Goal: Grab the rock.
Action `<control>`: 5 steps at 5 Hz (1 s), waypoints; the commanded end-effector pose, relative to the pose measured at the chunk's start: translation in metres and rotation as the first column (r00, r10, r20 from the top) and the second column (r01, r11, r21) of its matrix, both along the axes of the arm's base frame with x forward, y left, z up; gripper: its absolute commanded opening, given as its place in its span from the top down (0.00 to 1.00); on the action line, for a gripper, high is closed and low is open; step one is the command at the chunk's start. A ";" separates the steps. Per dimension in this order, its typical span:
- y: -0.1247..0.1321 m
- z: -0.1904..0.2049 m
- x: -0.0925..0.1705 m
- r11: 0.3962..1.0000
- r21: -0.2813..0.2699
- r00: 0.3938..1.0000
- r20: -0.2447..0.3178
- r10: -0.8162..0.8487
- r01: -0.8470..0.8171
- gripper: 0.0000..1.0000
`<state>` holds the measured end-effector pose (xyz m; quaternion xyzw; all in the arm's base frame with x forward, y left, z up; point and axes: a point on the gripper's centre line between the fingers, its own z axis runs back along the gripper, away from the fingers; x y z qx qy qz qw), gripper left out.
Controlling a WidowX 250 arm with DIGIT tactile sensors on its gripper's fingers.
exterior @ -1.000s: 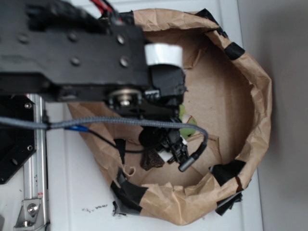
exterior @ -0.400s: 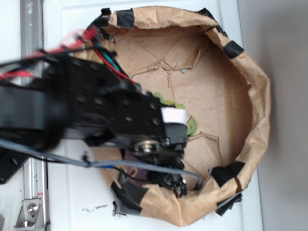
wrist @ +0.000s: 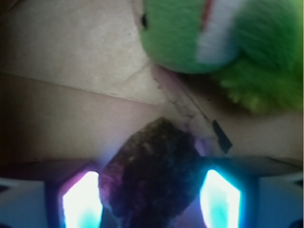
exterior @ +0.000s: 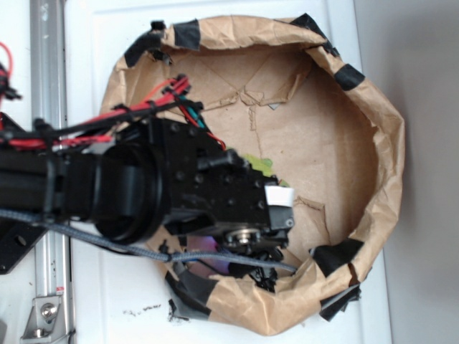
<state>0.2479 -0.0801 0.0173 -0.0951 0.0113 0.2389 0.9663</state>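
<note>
Within the last second the black arm has swung down toward the near wall of the crumpled brown paper basin [exterior: 380,143], and its gripper [wrist: 152,199] now sits low with both glowing fingers [wrist: 80,199] flanking the rough dark brown rock [wrist: 149,180], apparently clamped. The grab looks nearly complete. The fuzzy lime-green plush toy [wrist: 213,42] lies just beyond the rock, apart from it.

- One rock [wrist: 151,176], dark brown and rough.
- One green plush toy [wrist: 223,42].
- One brown paper bag [exterior: 373,143], rim rolled down.
- Several black tape patches on the bag rim; at least six show.
- One robot arm [exterior: 143,190] with one hand [wrist: 151,199].
- One white counter [exterior: 107,301].
</note>
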 end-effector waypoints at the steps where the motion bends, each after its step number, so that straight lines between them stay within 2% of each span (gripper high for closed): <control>1: 0.028 0.064 0.025 0.985 -0.021 0.962 0.217 -0.163 0.172 1.00; 2: 0.048 0.118 0.039 0.972 0.036 0.925 0.299 -0.234 0.233 1.00; 3: 0.052 0.170 0.043 0.929 0.099 0.884 0.288 -0.369 0.356 1.00; 4: 0.048 0.203 0.032 0.880 0.185 0.859 0.204 -0.469 0.437 1.00; 5: 0.046 0.192 0.020 0.864 0.203 0.854 0.164 -0.494 0.461 1.00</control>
